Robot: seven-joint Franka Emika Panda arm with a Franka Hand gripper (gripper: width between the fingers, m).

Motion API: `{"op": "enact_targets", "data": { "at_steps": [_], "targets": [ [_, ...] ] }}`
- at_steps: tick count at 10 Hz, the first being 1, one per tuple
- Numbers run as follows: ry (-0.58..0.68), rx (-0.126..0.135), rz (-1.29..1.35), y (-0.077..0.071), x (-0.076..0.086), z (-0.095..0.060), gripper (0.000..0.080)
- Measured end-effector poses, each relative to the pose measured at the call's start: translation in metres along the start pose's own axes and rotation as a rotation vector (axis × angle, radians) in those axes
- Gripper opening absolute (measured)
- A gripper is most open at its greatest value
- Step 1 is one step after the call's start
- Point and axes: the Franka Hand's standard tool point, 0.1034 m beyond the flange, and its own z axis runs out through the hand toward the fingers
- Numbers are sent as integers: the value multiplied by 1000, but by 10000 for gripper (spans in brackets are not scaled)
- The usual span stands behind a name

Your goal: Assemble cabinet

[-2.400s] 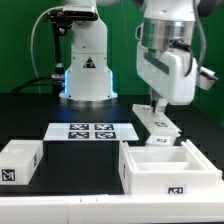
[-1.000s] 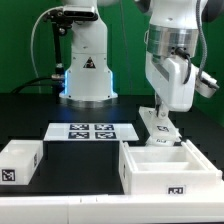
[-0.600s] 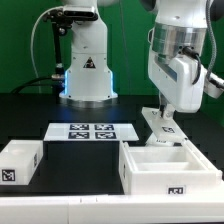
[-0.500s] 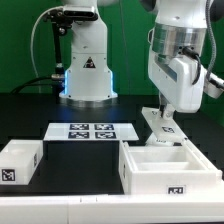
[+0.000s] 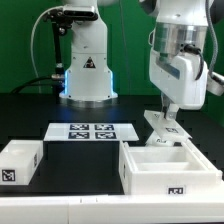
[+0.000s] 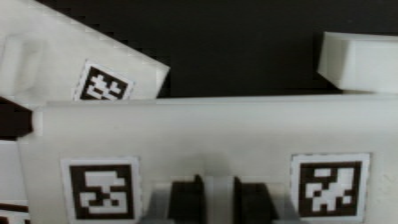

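The cabinet point(image 5: 150, 178) is a large hollow white box, open side up, at the front of the exterior view's right, with a tag on its near face. My gripper point(image 5: 165, 110) hangs just behind it, shut on a flat white tagged panel point(image 5: 159, 122) that it holds tilted above the table. In the wrist view the panel point(image 6: 205, 130) fills the lower part of the frame with two tags on its face, and my dark fingertips point(image 6: 187, 200) stand close together at its middle, between the tags. A second white tagged piece point(image 5: 168, 137) sits under the panel, against the box's back.
The marker board point(image 5: 92, 132) lies flat at the middle. A small white tagged block point(image 5: 20, 160) stands at the front of the exterior view's left. The robot base point(image 5: 85, 60) rises at the back. In the wrist view more white tagged pieces point(image 6: 107, 80) lie beyond the panel.
My gripper has moved toward the exterior view's right and slightly down, carrying the panel with it. The panel now sits lower and more tilted. The box, block and board have not moved.
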Motion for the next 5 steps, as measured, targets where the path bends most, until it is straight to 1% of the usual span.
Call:
{"op": "enact_targets", "data": {
  "at_steps": [1, 3, 5],
  "targets": [
    [-4, 0, 6, 0, 1, 0, 66],
    [-25, 2, 40, 1, 8, 2, 66],
    [-31, 6, 50, -1, 7, 0, 66]
  ]
}}
